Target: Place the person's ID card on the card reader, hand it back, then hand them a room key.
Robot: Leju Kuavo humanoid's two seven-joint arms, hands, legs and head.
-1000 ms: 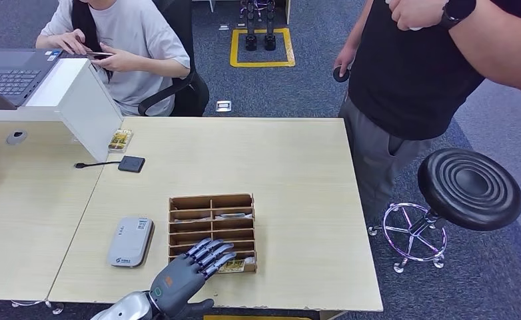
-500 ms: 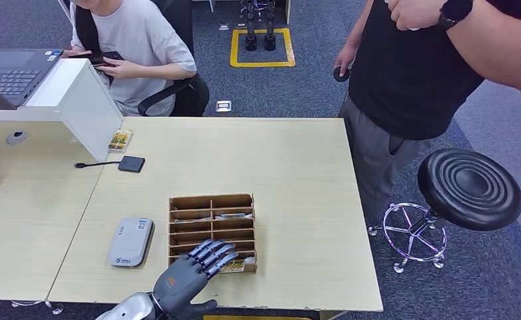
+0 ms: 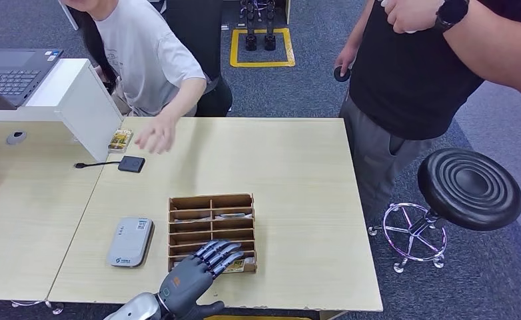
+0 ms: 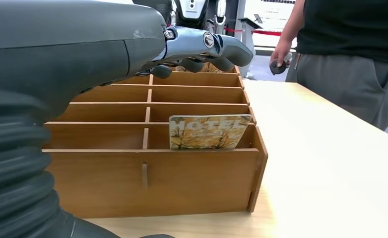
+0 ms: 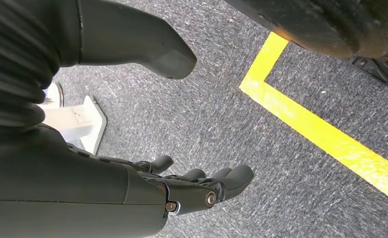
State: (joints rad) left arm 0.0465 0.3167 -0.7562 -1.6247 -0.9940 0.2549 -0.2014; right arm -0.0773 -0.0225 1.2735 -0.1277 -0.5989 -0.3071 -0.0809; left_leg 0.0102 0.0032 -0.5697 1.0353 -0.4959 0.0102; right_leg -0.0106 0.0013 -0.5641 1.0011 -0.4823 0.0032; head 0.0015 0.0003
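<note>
While the left robot hand [image 3: 201, 270] hovers with fingers apart over the wooden box [image 3: 212, 230], no key card [image 4: 209, 132] is picked yet.

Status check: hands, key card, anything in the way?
Left hand open over the wooden rack, holding nothing. Right hand open, hanging over floor. Key card upright in nearest slot. Nothing blocking.

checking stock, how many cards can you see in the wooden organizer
At least 3: one picture card upright in the near right slot by the left robot hand, others in the farther right and farther left slots. Dividers may hide others.
</note>
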